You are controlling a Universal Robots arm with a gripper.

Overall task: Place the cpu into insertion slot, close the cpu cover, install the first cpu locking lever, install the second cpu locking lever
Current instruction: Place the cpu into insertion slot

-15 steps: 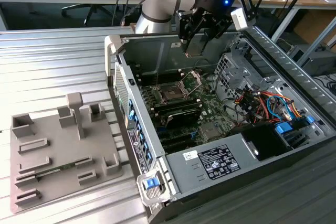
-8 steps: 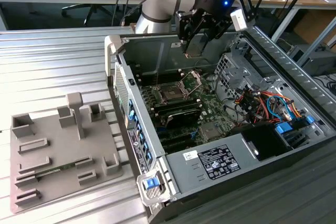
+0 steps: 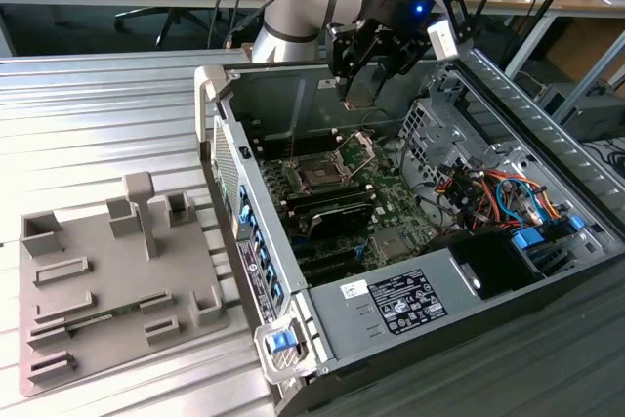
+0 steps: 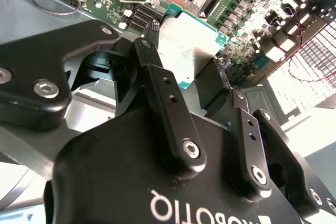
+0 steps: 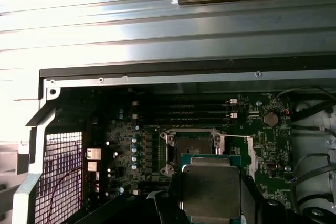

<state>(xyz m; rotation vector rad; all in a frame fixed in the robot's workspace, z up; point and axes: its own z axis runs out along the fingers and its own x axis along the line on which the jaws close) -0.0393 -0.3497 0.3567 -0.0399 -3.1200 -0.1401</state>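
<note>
At the upper centre of the exterior view, the gripper [image 3: 362, 83] is clamped on the cpu [image 3: 358, 94], with the insertion slot [image 3: 317, 175] lower in the frame.

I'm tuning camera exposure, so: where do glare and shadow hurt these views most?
In the second wrist view, glare washes out the pale metal grille and puts a sheen on the silvery-grey square cpu gripped by the black tool; in the first wrist view, the ribbed metal table shines while the dark square insertion slot lies in dim shadow; the exterior view is unevenly lit, with sheen on the table at left and shadow inside the case.
</note>
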